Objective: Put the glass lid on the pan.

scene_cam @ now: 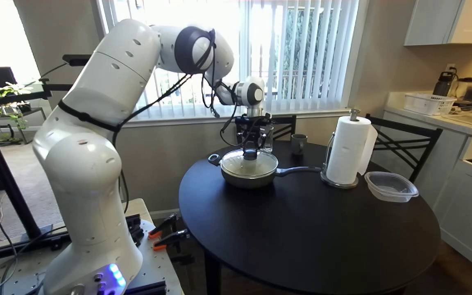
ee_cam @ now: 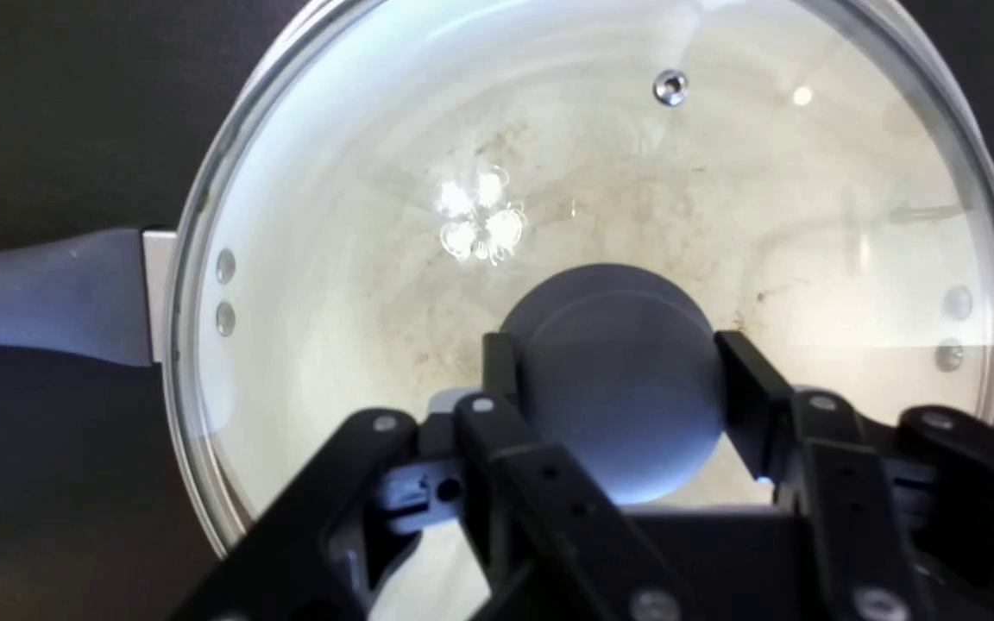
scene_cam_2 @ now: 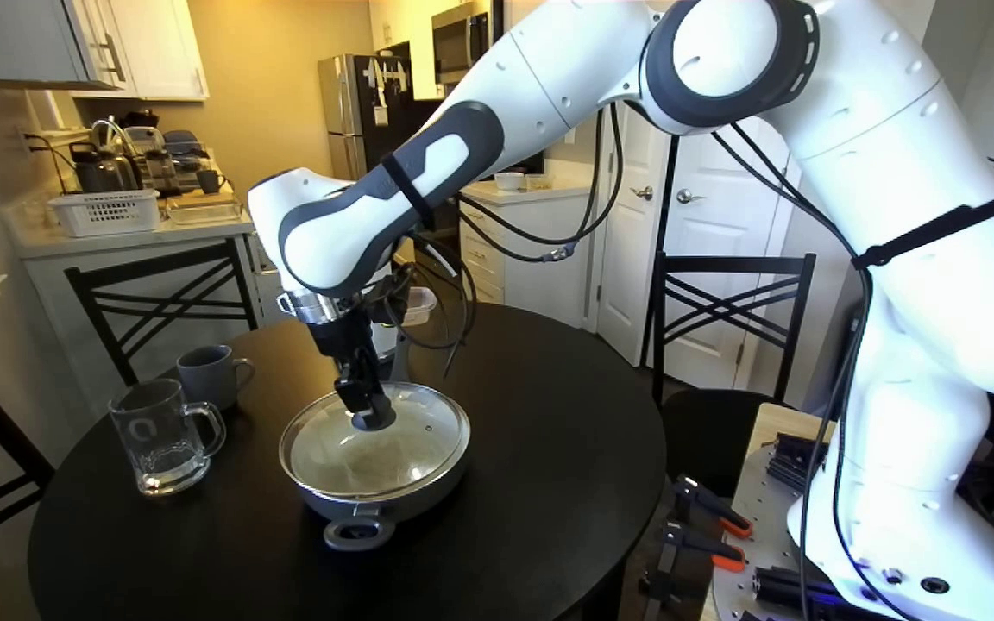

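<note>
Knob (ee_cam: 622,388) (round, grey) clamped in my end effector (ee_cam: 619,358), likely to centre round clear glass lid (scene_cam_2: 376,461) over round grey metal pan (scene_cam: 249,183) below.

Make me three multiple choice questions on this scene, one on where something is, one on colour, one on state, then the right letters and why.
1. The glass lid is: A. in the plastic container B. on a chair C. over the pan
2. The paper towel roll is: A. white B. red C. green
3. The gripper is: A. holding a mug B. closed on the knob C. gripping the pan's handle

1. C: the pan's cream inside shows through it.
2. A: an exterior view shows white sheets.
3. B: fingers meet it on both sides in the wrist view.
</note>
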You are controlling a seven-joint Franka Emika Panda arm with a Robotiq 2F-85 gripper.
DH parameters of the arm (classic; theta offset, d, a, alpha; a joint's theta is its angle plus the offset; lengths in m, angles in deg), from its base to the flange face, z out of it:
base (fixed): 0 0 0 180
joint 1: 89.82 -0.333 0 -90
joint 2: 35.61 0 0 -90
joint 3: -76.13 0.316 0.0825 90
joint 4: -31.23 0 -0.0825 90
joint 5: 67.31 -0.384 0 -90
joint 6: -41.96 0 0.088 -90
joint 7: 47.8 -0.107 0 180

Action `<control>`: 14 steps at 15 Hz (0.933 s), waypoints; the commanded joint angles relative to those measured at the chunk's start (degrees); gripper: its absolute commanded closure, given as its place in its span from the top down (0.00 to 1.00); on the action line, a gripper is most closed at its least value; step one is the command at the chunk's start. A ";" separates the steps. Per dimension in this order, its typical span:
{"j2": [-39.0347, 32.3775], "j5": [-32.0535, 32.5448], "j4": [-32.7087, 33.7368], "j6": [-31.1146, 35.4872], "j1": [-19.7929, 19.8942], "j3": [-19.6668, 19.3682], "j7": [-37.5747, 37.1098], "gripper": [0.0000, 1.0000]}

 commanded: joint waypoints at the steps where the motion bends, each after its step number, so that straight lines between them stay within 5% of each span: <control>1: 3.75 -2.35 -4.74 -0.10 1.37 1.40 0.71 0.33; 14: 2.82 3.62 -3.64 -0.79 -0.69 -0.35 -0.48 0.33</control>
